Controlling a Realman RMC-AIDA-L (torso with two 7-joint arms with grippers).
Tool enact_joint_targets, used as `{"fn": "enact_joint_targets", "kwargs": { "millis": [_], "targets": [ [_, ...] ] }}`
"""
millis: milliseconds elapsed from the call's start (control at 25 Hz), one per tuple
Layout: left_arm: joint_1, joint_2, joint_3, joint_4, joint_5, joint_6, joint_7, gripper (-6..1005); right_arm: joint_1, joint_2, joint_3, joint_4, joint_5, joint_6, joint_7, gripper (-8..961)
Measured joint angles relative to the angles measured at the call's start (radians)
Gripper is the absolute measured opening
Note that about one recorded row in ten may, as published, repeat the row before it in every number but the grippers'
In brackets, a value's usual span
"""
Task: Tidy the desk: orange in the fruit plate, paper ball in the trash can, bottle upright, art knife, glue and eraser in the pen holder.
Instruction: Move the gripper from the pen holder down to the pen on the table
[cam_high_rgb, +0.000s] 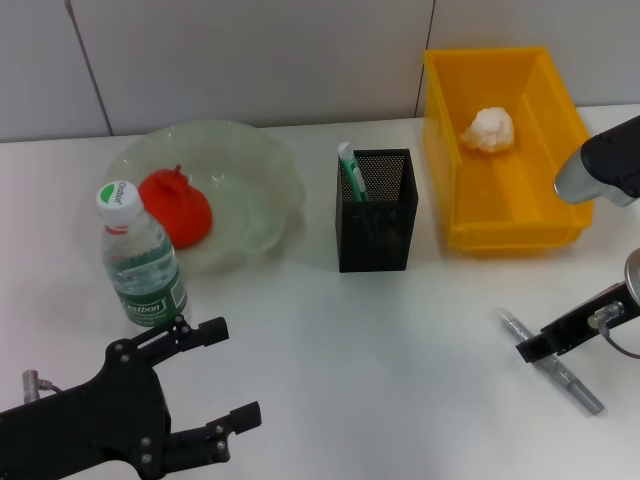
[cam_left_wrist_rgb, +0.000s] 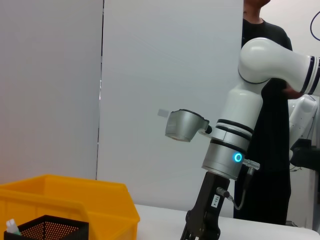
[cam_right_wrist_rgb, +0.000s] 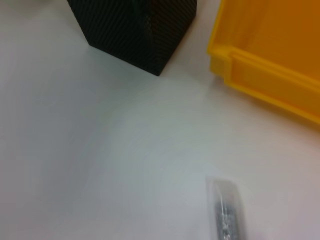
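Nearest the tabletop's near edge, at its left corner: left gripper (cam_high_rgb: 205, 385), black, fingers spread wide, holding nothing, pointing toward the middle of the tabletop, just in front of bottle (cam_high_rgb: 140, 258). Bottle upright, white cap on, green label, standing just at the near rim of fruit plate (cam_high_rgb: 262, 170). Fruit plate, pale green with ruffled rim, toward the far left of the tabletop, holding orange (cam_high_rgb: 178, 206) in its near-left part. Pen holder (cam_high_rgb: 378, 214), black mesh, about mid-tabletop, holding a green-and-white glue stick (cam_high_rgb: 351, 170) leaning at its far-left corner, top sticking out above the rim; anything else inside too dark to tell. Trash can (cam_high_rgb: 460, 190), bright yellow, at the far right of the tabletop, just beside the pen holder, holding paper ball (cam_high_rgb: 489, 129) on its floor toward the far end. Art knife (cam_high_rgb: 572, 382), a slim silver-grey bar, lying flat near the tabletop's near right edge, well apart from the pen holder. Right gripper (cam_high_rgb: 536, 349) low over the art knife near its far end, black finger part crossing it, arm reaching in from the right edge with the silver wrist above the trash can's right wall; cannot tell whether its fingers are wide or closed. Eraser not found anywhere on the tabletop
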Motion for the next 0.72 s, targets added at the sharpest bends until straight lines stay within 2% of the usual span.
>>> {"fn": "enact_joint_targets", "kwargs": {
  "millis": [200,640,720],
  "targets": [
    [0.0,0.0,-0.003,0.0,0.0,0.0,0.0,860,0.013,0.0,0.0,-0.034,-0.004,0.008,0.001,629],
    [-0.004,0.0,-0.007,0.0,0.0,0.002,0.0,860,0.02,0.0,0.0,-0.05,-0.006,0.016,0.01,511],
    [-0.004,0.0,-0.007,0.0,0.0,0.002,0.0,860,0.023,0.0,0.0,-0.057,-0.006,0.016,0.01,423]
  ]
}}
